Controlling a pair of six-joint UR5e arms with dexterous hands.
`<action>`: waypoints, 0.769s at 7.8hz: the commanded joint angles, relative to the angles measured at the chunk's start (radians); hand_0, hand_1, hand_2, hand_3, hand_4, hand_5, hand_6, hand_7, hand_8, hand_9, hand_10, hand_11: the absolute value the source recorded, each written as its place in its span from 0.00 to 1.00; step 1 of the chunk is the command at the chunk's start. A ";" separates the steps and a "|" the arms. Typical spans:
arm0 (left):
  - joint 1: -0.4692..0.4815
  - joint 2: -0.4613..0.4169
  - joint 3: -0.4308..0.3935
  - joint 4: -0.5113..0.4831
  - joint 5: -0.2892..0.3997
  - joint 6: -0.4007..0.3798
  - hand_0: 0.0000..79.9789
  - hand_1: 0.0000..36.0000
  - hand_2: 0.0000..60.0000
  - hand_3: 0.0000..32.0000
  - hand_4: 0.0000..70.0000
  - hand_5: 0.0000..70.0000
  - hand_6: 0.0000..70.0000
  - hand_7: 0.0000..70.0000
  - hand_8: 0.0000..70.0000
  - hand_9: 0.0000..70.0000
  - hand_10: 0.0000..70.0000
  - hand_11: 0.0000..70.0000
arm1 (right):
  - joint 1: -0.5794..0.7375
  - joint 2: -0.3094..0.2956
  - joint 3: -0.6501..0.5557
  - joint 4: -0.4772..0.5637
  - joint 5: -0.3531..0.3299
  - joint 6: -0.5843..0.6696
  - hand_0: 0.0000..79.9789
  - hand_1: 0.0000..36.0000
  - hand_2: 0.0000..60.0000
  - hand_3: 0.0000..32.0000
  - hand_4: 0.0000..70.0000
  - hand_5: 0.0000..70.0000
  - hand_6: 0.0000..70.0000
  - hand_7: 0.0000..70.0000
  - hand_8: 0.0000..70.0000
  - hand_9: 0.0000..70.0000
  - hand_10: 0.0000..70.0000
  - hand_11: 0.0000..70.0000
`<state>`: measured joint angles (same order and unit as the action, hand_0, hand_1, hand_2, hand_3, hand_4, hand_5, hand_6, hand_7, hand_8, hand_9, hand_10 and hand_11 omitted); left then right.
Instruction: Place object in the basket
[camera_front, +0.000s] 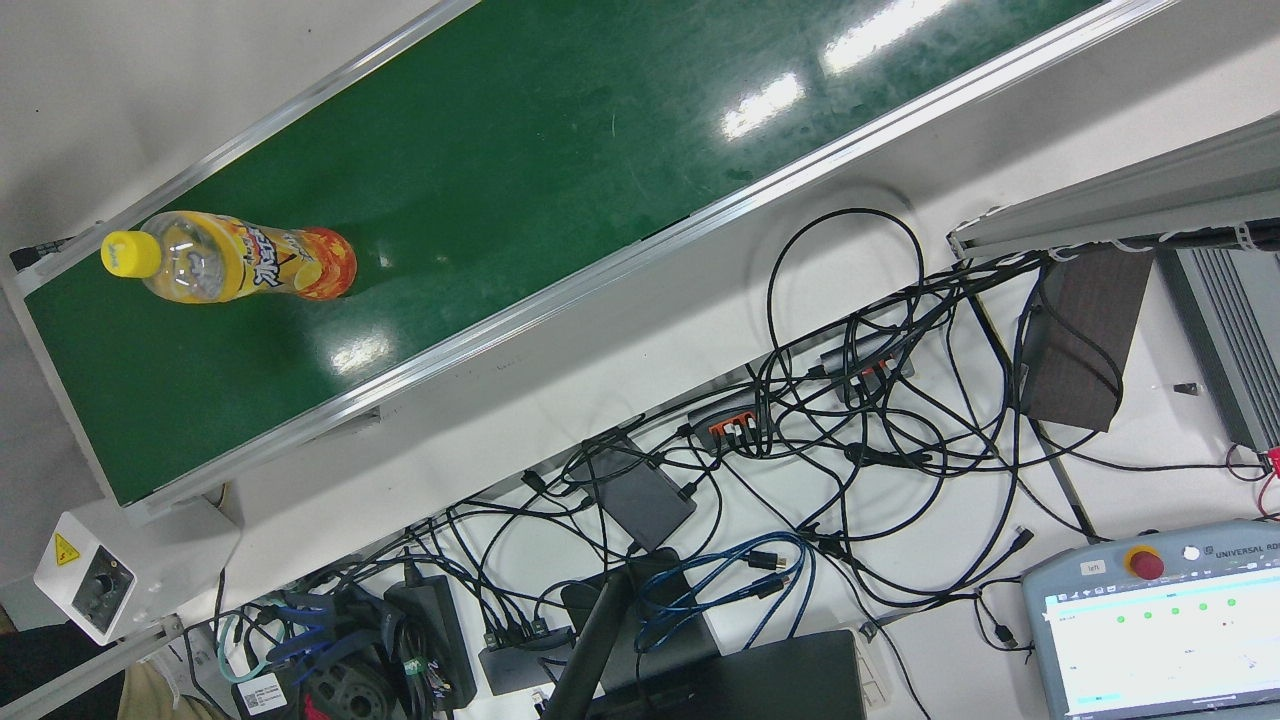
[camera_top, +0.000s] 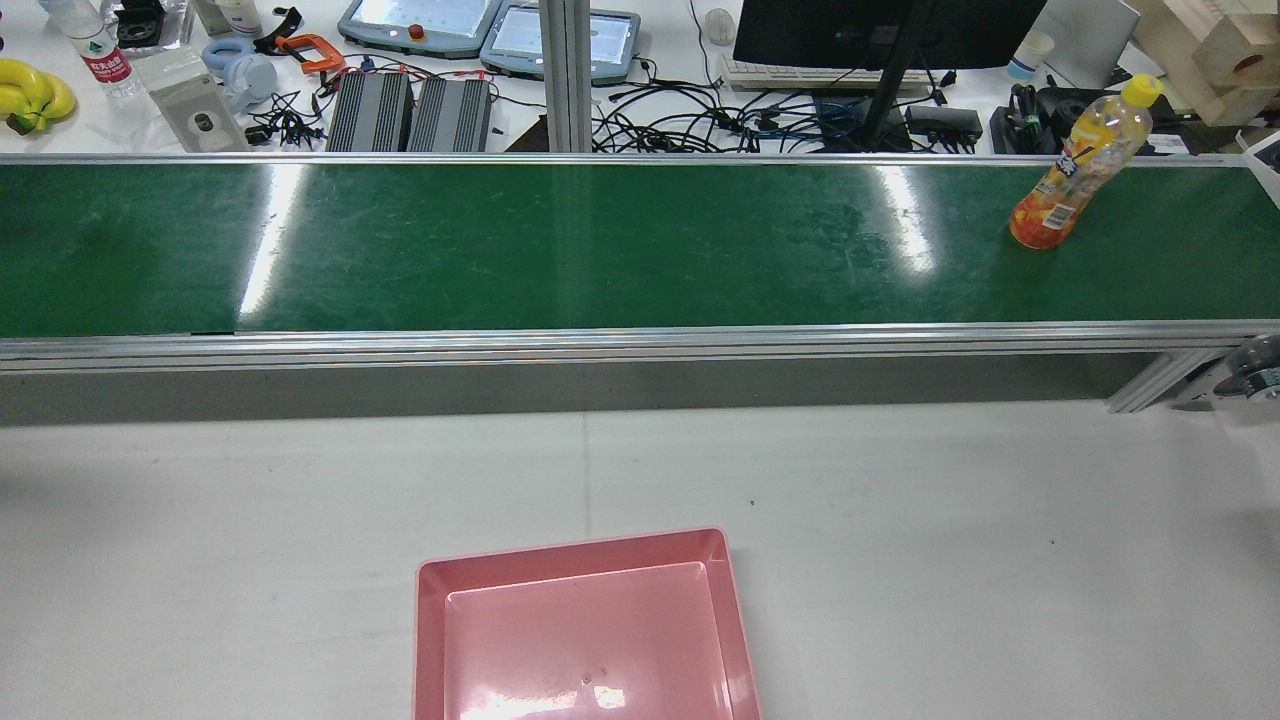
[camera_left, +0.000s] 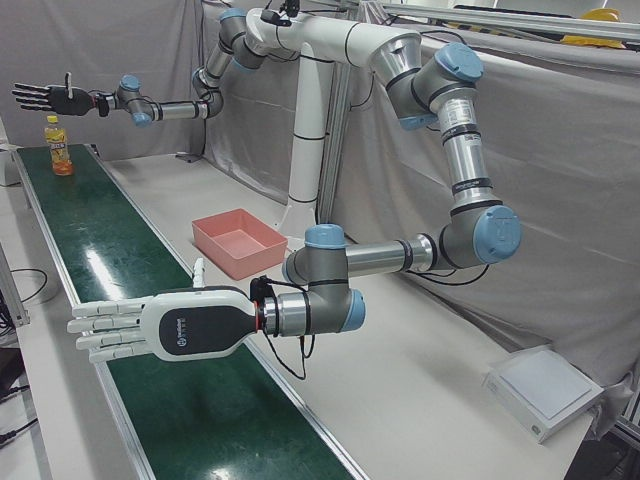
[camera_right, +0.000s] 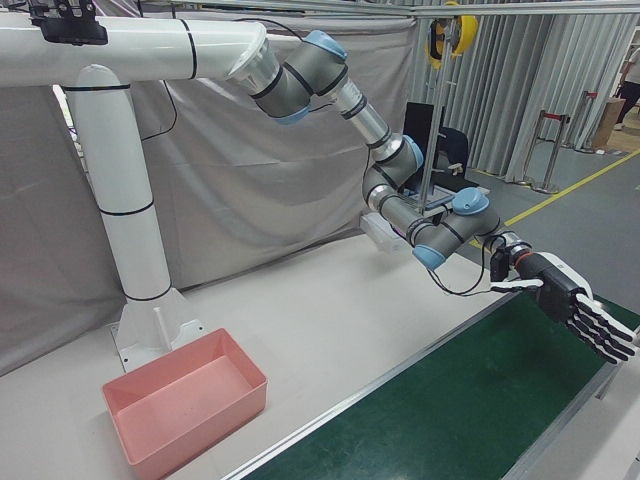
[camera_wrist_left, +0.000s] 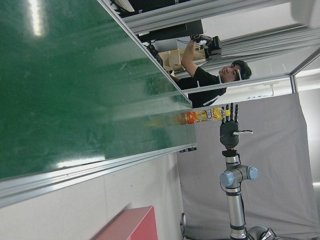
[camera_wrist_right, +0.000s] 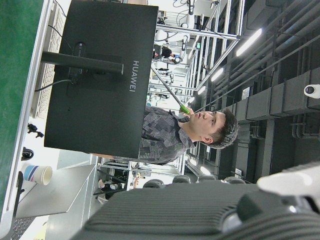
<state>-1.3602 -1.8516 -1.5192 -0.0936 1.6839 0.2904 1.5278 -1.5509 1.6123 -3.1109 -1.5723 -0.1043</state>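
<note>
Rear view: clear plastic bottle (camera_top: 1080, 165), slim and waisted, yellow cap, glossy yellow-orange label, standing upright on shiny green conveyor belt (camera_top: 600, 250) near its right end, toward the far rail. Belt smooth, faintly scuffed, streaked with lamp glare, edged in brushed aluminium. Nearer, on matte white table (camera_top: 900, 550), pink plastic basket (camera_top: 430, 640): rectangular, rounded corners, glossy floor, well apart from the bottle. Left-front view: right hand (camera_left: 45, 97) held flat at the end of a level forearm, fingers straight and spread, gripping nothing, hovering above and just beside the bottle. Left hand (camera_left: 150, 327), white shell with black panel, likewise flat and splayed over the near stretch of belt, holding nothing, wrist level, forearm roughly horizontal.
</note>
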 joint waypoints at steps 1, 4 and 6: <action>0.000 0.005 -0.001 0.047 -0.004 0.000 0.69 0.20 0.00 0.06 0.00 0.00 0.00 0.00 0.00 0.00 0.00 0.00 | 0.000 0.000 0.000 0.000 0.000 0.000 0.00 0.00 0.00 0.00 0.00 0.00 0.00 0.00 0.00 0.00 0.00 0.00; -0.004 0.009 0.005 0.078 -0.024 0.004 0.73 0.24 0.00 0.06 0.00 0.00 0.00 0.00 0.00 0.00 0.00 0.00 | 0.000 0.000 0.000 0.000 0.000 0.000 0.00 0.00 0.00 0.00 0.00 0.00 0.00 0.00 0.00 0.00 0.00 0.00; 0.003 0.058 0.004 -0.013 -0.177 -0.009 0.70 0.22 0.00 0.10 0.00 0.00 0.00 0.00 0.00 0.00 0.00 0.00 | 0.000 0.000 0.000 0.000 0.000 -0.002 0.00 0.00 0.00 0.00 0.00 0.00 0.00 0.00 0.00 0.00 0.00 0.00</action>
<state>-1.3645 -1.8403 -1.5167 -0.0204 1.6388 0.2978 1.5278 -1.5509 1.6122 -3.1109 -1.5723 -0.1044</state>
